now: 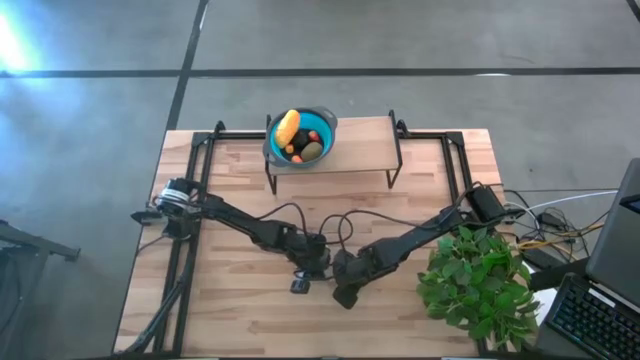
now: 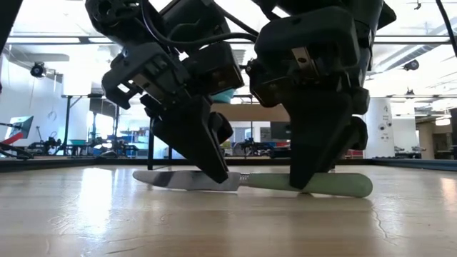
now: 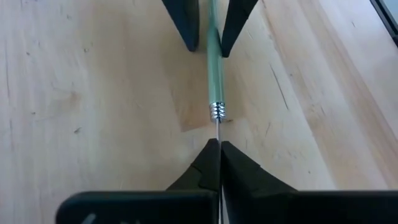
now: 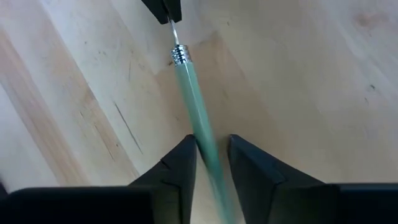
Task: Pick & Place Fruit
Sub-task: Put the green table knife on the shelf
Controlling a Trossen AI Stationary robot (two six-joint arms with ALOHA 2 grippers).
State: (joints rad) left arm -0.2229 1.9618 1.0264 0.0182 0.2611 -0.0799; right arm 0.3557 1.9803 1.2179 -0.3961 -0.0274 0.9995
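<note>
The fruit pieces lie in a blue bowl (image 1: 318,125) on a raised wooden shelf (image 1: 360,150) at the far side: the yellow-orange oblong (image 1: 288,127), the olive-green one (image 1: 312,150) and small red and orange bits. No gripper is near them. Down at mid-table a knife with a pale green handle (image 4: 193,93) and a silver blade (image 2: 178,178) rests on the wood. My left gripper (image 3: 219,149) is shut on the blade. My right gripper (image 4: 211,146) is open, its fingers on either side of the handle. My left gripper pinches the knife's blade just behind the ribbed metal collar (image 3: 217,112), between its two fingertips (image 3: 208,155). It comes slanting down from above, and the fingers lie along the knife. The blade stands on edge, its lower edge on the table (image 2: 86,214). My right gripper straddles the handle (image 4: 202,134) from above. One finger (image 4: 183,155) lies close against it and a gap shows at the other; whether it touches, I cannot tell.
A black metal frame (image 1: 200,160) runs round the shelf and along the table's left side. A bushy green plant (image 1: 475,280) stands at the right near corner, beside the right arm. Cables loop over the table's middle (image 1: 340,225). Bare wood lies near the front edge.
</note>
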